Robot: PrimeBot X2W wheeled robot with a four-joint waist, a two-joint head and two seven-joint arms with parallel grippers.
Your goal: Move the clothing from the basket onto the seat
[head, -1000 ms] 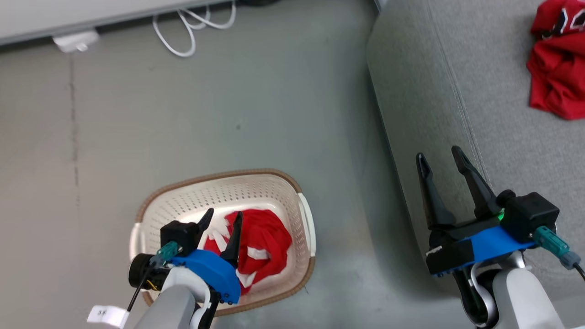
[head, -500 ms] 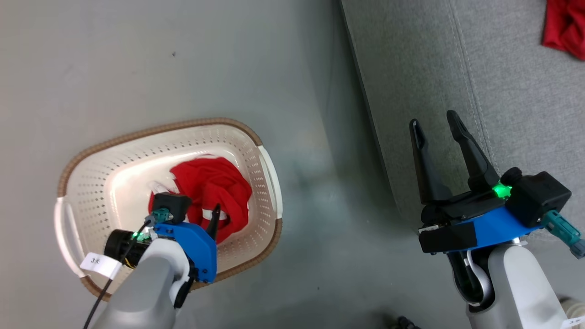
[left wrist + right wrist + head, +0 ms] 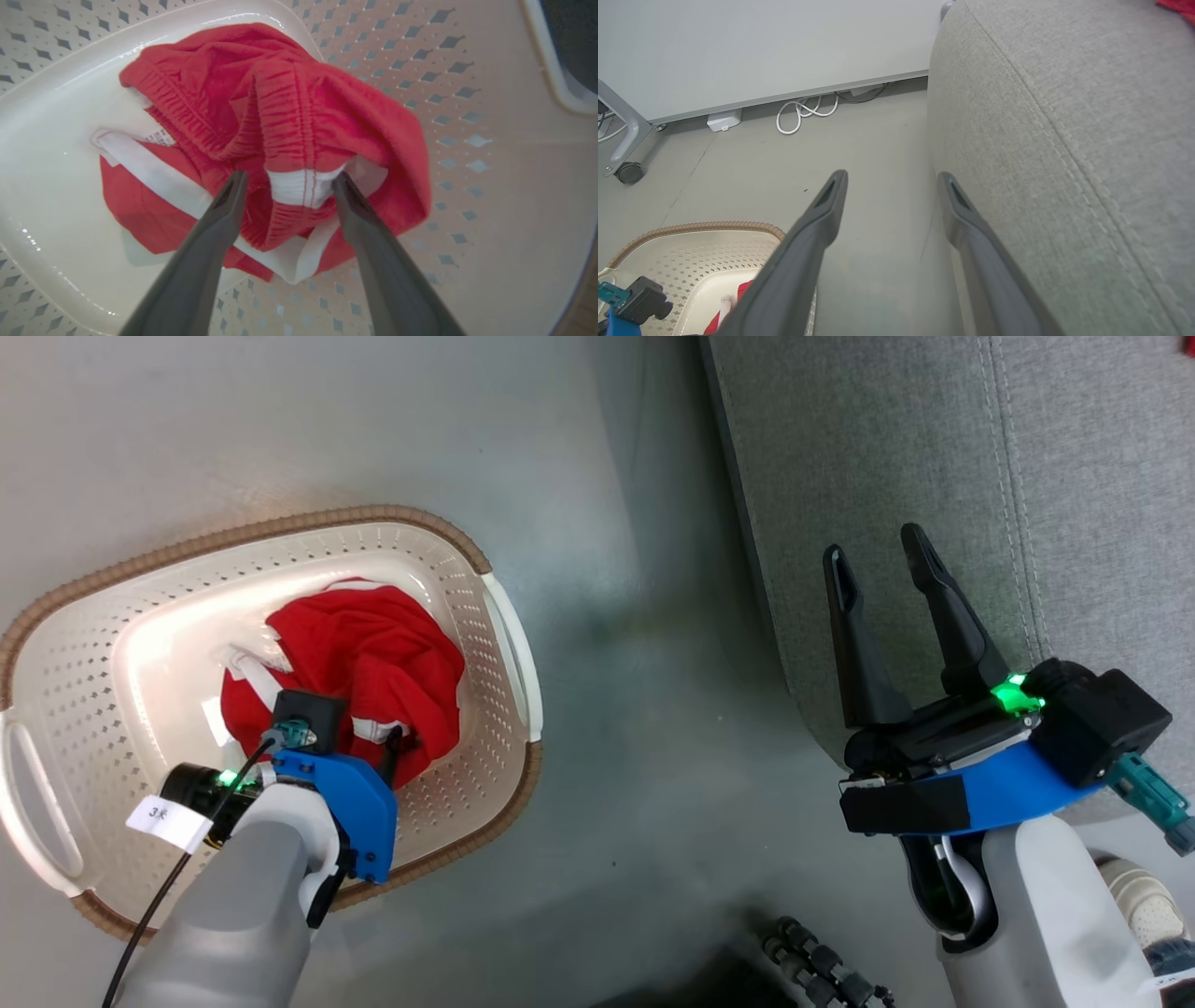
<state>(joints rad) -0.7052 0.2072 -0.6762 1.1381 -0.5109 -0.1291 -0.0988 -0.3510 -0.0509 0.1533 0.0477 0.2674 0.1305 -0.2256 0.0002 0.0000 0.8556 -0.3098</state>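
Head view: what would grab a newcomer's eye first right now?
The bright red garment bunched in the cream basket on the floor at left, with the left end effector open astride a white-banded fold of it. At right, the right end effector hangs open near the big grey seat.

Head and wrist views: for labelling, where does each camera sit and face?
Left wrist view: on the left wrist, facing down into the basket at the red garment, past the left end effector.
Right wrist view: on the right wrist, facing across the floor beside the seat, past the right end effector.
Head view: on the head, facing down; both end effectors and forearms show.
Shared: all three show the basket.
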